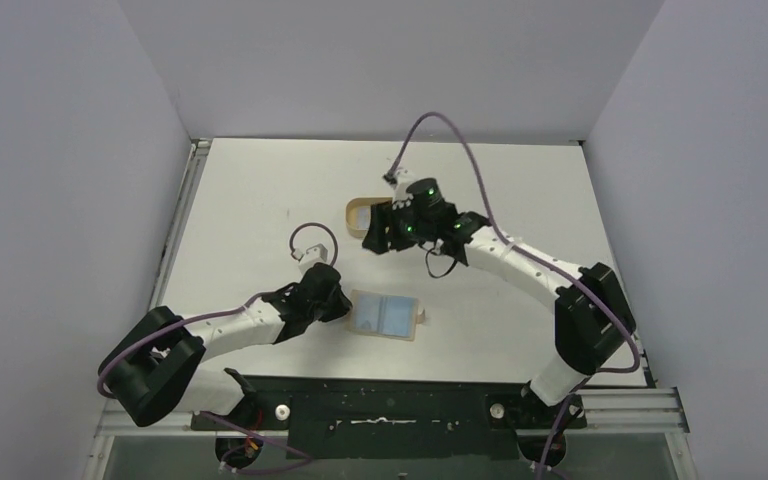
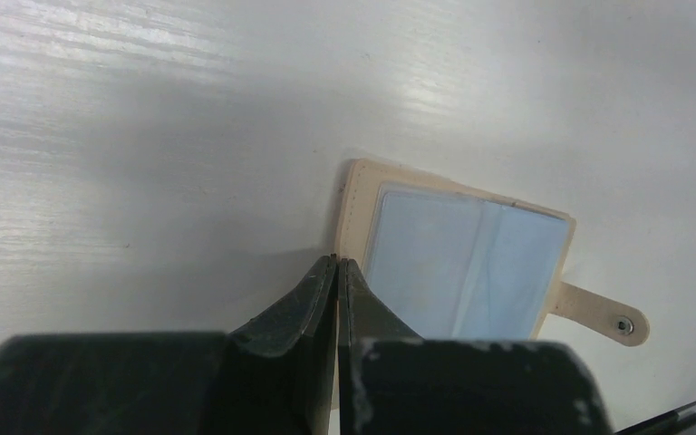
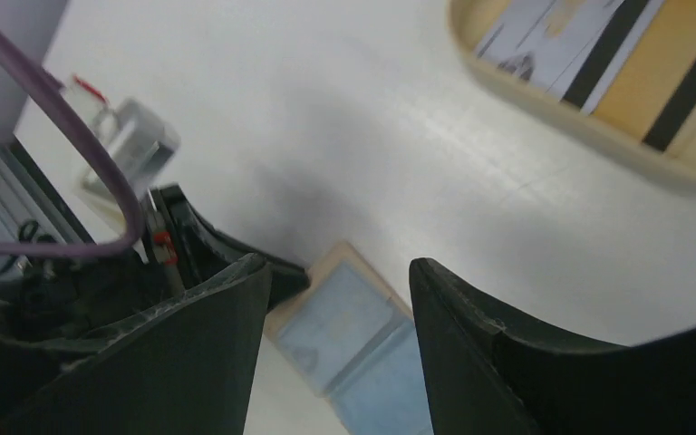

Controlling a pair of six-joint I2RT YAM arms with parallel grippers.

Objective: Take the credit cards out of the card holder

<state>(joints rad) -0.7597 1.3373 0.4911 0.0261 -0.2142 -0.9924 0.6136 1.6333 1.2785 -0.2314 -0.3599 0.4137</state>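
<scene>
The tan card holder [image 1: 387, 316] lies open and flat on the table, its pale blue inner pockets [image 2: 467, 258] facing up and its tab [image 2: 609, 317] pointing right. My left gripper [image 2: 337, 263] is shut, with its tips pinching the holder's left tan edge between them. My right gripper [image 3: 337, 265] hangs open and empty above the table, beside the oval tray, looking down at the holder [image 3: 353, 335]. In the tray lie two credit cards, one pale [image 3: 553, 41] and one yellow-orange [image 3: 662, 68], both with black stripes.
The oval tan tray [image 1: 358, 213] with a raised rim [image 3: 544, 100] sits behind the holder, partly hidden under the right wrist in the top view. Grey walls close in the table on three sides. A metal rail runs along the near edge.
</scene>
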